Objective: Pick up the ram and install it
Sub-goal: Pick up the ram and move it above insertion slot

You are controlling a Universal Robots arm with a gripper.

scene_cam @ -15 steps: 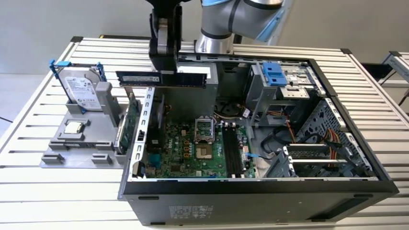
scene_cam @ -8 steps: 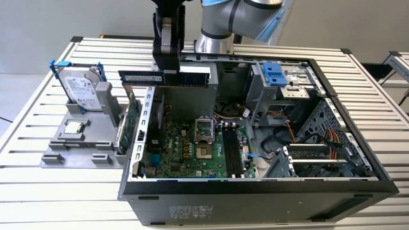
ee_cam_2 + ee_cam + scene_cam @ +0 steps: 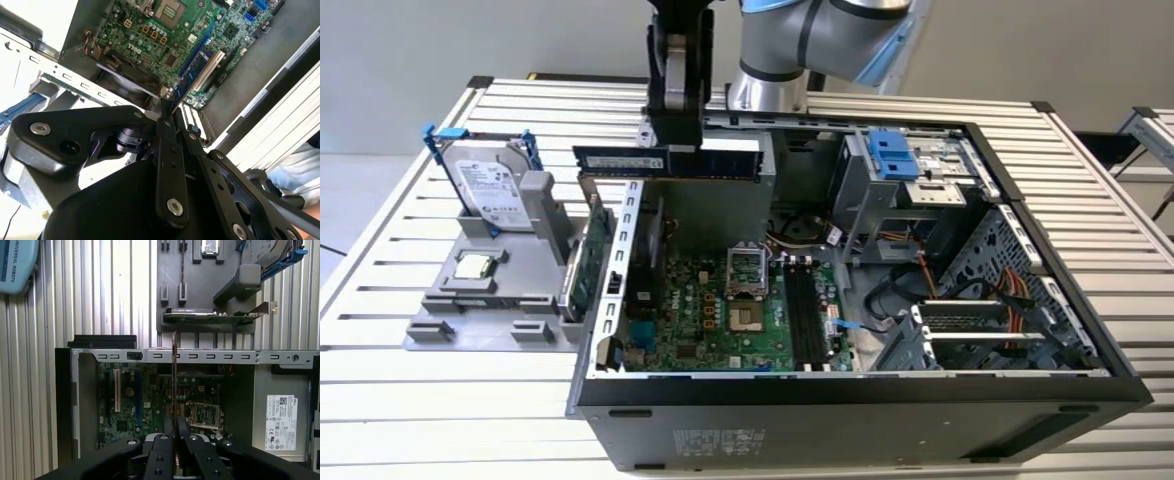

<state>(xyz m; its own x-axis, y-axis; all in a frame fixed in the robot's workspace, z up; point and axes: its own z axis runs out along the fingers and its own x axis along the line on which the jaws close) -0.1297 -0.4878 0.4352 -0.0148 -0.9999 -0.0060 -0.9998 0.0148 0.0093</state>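
We see an arm (image 3: 807, 45) of silvery round tube, with grey joints and a light-blue cap (image 3: 897, 45) at one joint. In the first wrist view another cap (image 3: 15, 265) of the same pale blue carries dark lettering. The gripper (image 3: 675, 150) is black all over. In both wrist views we find it built of flat matte bars (image 3: 167, 170) with rounded ends, pinned together, with silver screws (image 3: 40, 129) sunk in round recesses. Its fingers (image 3: 169, 430) are narrow and black.

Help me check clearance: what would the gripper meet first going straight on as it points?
Probably the motherboard beside the CPU socket, the ram in the gripper's fingers touching first; depth is unclear.
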